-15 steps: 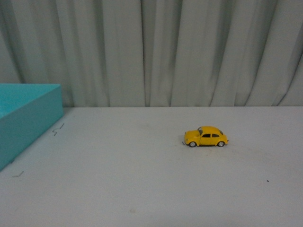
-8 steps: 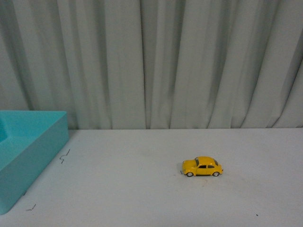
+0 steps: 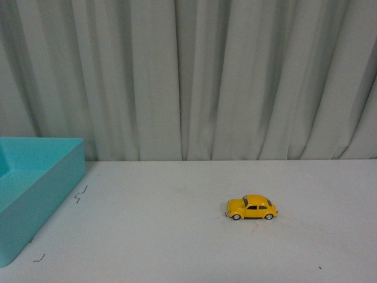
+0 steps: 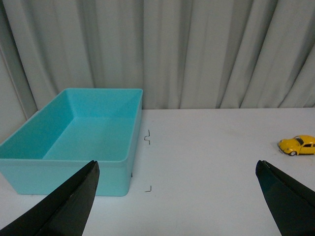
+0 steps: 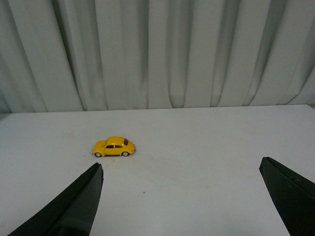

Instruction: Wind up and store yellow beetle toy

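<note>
- Front view framing differs from 1 s ago: the table [image 3: 177, 247] back edge sits lower in frame and more curtain [image 3: 194, 76] shows above it.
- The yellow beetle toy [image 3: 251, 208] appears lower and smaller.
- The teal bin [image 3: 35, 188] appears lower, and its near corner is now in view.

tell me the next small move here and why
Probably ease the right pincer forward and down toward the yellow beetle toy. The toy stands untouched on the table, right of centre in the front view and well apart from the teal bin, and that pincer is open, empty and short of it.
</note>
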